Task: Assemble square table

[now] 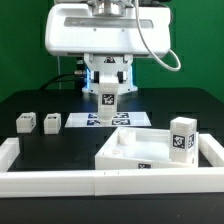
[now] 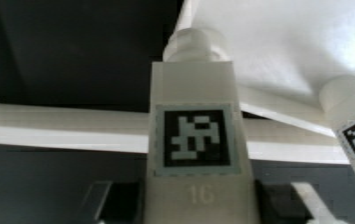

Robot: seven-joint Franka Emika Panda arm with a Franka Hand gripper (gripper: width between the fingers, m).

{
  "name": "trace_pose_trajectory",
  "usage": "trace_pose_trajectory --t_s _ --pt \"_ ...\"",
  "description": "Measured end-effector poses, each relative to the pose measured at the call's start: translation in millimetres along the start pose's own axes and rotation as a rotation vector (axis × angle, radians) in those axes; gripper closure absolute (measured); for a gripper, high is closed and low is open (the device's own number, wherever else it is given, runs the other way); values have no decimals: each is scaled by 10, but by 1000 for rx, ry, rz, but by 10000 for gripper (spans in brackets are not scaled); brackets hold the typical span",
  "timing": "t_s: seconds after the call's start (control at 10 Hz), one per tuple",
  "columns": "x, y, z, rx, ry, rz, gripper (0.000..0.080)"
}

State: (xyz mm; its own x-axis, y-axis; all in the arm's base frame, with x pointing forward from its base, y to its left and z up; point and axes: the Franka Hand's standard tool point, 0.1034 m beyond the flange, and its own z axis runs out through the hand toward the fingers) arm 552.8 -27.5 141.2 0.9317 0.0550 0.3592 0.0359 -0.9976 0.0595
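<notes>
the claw (image 1: 108, 96) grips one leg (image 2: 195, 130), another leg (image 1: 182, 136) seemingly already stands fitted on the panel (image 1: 125, 155), and two loose legs (image 1: 24, 122) (image 1: 51, 122) wait on the tabletop (image 1: 40, 100).

I see clear table (image 1: 70, 148) between the loose legs (image 1: 25, 122) and the panel (image 1: 125, 163); an upright leg (image 1: 182, 136), perhaps on its rim, and the low wall (image 1: 50, 183) hem that panel in.
</notes>
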Motion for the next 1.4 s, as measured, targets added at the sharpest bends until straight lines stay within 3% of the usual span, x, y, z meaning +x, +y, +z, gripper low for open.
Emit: trace_pose_trajectory --t_s 0.4,0.7,0.8,1.1,1.4 --pt "-27 12 22 0 -8 6 508" --pt "31 64 111 43 -72 139 508" --pt "68 62 147 46 -73 147 508" --pt "122 -15 209 28 -36 128 508" --pt "143 38 203 13 -7 131 508"
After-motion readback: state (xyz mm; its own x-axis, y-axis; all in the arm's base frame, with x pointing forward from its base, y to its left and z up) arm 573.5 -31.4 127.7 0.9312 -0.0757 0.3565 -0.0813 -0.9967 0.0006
